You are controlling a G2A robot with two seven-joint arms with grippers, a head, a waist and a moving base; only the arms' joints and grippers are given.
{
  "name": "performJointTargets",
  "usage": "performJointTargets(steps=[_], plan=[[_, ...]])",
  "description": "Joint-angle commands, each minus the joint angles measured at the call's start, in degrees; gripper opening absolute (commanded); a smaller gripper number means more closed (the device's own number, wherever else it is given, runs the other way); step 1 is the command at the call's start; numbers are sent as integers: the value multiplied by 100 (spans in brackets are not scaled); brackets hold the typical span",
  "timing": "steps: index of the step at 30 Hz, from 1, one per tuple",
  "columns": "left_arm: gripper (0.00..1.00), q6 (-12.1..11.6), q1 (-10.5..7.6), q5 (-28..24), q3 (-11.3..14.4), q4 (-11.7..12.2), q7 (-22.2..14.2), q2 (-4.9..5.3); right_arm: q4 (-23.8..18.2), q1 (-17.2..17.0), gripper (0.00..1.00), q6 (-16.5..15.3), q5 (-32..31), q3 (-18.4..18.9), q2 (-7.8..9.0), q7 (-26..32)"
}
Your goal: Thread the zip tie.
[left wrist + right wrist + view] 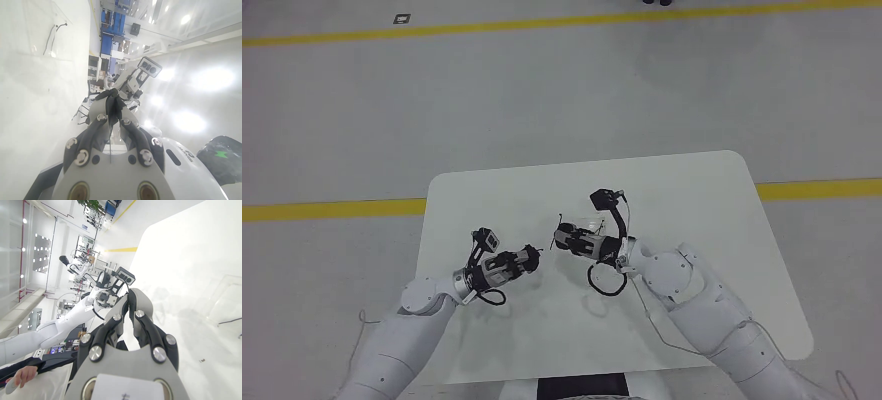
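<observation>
My left gripper is shut on a thin black zip tie, whose strap runs back between the fingers toward the wrist. From above, this gripper hovers over the table's middle, just left of my right gripper. The two tips face each other with a small gap between them. My right gripper is shut too, pads pressed together, and a thin dark strip of zip tie sticks out at its tips. Whether both hold the same tie I cannot tell.
A clear plastic tray lies on the white table just behind the right gripper. It holds spare black zip ties, also visible as zip ties. A small dark speck lies on the tabletop.
</observation>
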Motion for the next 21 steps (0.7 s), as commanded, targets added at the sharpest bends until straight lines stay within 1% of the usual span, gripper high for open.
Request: performJointTargets(steps=[1,4,6,8,10,14,17,21], plan=[[0,0,0,1,0,0,0,0,0,0,0,1,0,0,0,0],[0,9,2,-1,4,-6,29,-2,1,-5,0,9,-3,4,-1,-35],[0,39,38,-95,45,-51,179,-19,8,-59,0,101,45,-17,-20,-280],[0,0,51,-81,80,-39,278,-30,22,-82,0,213,-28,-83,-43,-510],[0,0,49,-59,102,-26,337,-40,34,-114,0,310,-51,-140,-69,-753],[0,0,47,-7,93,4,389,-52,37,-163,0,418,-68,-198,-103,-1064],[0,0,52,-4,70,7,404,-61,41,-173,0,532,-114,-226,-121,-1191],[0,0,67,-18,38,-1,419,-79,9,-172,0,542,-82,-237,-139,-1264]])
